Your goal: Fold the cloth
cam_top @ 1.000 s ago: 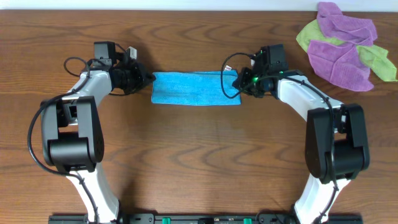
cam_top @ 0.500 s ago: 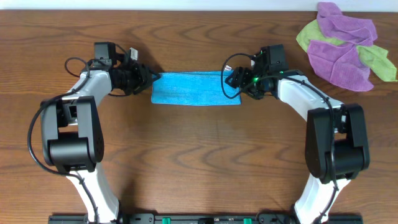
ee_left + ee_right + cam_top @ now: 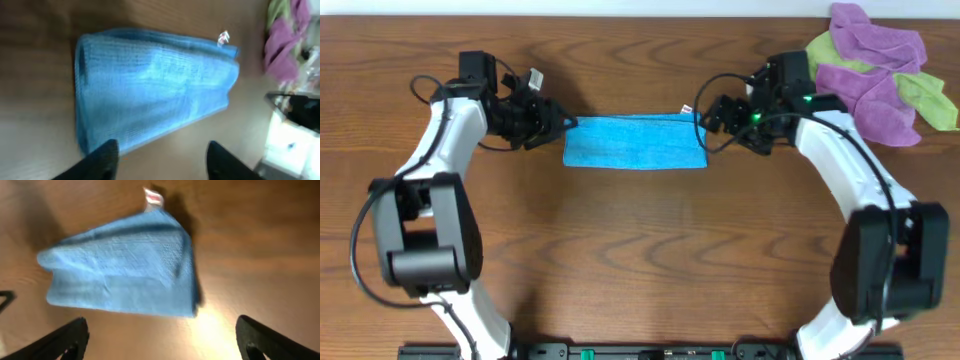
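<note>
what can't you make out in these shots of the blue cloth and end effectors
- Layers of the cloth: overhead, the top fold covers what lies beneath.
- Print on the white tag: right wrist, too blurred to read.
- Count of the purple and green cloths: left wrist, blurred and cut by the top edge.
- Body of the right end effector: right wrist, the bottom edge cuts off all but finger ends.

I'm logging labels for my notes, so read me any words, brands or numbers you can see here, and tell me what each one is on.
No text can be read in any view.
The white tag at the edge of the blue cloth: carries a reddish mark, too small and blurred to read.
The pile of purple and green cloths: no print visible.
</note>
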Action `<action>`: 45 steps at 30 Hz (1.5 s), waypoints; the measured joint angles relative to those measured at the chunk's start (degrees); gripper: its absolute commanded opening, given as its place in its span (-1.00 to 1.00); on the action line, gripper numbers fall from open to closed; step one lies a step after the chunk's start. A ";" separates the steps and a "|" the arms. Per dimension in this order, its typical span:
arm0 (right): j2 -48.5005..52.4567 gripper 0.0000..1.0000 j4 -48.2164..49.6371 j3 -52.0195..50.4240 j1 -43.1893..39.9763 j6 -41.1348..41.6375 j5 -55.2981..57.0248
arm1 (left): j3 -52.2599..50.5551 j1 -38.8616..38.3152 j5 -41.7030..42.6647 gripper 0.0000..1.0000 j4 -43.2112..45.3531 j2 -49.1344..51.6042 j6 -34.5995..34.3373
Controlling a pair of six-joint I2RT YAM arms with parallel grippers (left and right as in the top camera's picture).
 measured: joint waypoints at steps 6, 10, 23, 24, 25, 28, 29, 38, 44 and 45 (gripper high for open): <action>-3.58 0.73 -10.71 0.09 0.20 -3.19 7.76 | 0.11 -4.68 -12.37 -0.72 -1.27 -1.27 5.14; -3.96 0.61 -14.73 0.09 0.92 -3.78 11.85 | 0.13 -10.86 -25.29 -0.88 2.32 -1.27 6.97; -3.98 0.69 -19.56 0.09 1.84 -4.22 16.90 | 0.13 -19.85 -52.94 -0.88 7.19 -1.27 5.27; -3.98 0.70 -19.58 0.09 1.84 -4.22 16.96 | 0.13 -19.82 -52.87 -0.89 7.45 -1.27 4.98; -3.98 0.70 -19.58 0.09 1.84 -4.22 17.05 | 0.13 -19.71 -52.00 -0.88 7.74 -1.27 4.81; -3.98 0.72 -19.56 0.09 1.99 -4.22 17.29 | 0.13 -19.54 -48.04 -0.88 7.98 -1.18 4.74; -3.98 0.72 -19.58 0.09 2.01 -4.22 17.31 | 0.13 -19.54 -47.08 -0.88 7.87 -1.07 4.74; -3.98 0.72 -19.58 0.09 2.03 -4.28 18.12 | 0.13 -19.47 -43.56 -0.88 7.58 2.03 4.70; -3.98 0.72 -19.56 0.09 2.03 -4.50 18.14 | 0.13 -19.43 -43.08 -0.88 10.16 4.44 4.37; -3.98 0.72 -19.61 0.09 2.03 -4.52 18.14 | 0.13 -19.43 -43.01 -0.88 10.45 4.59 4.35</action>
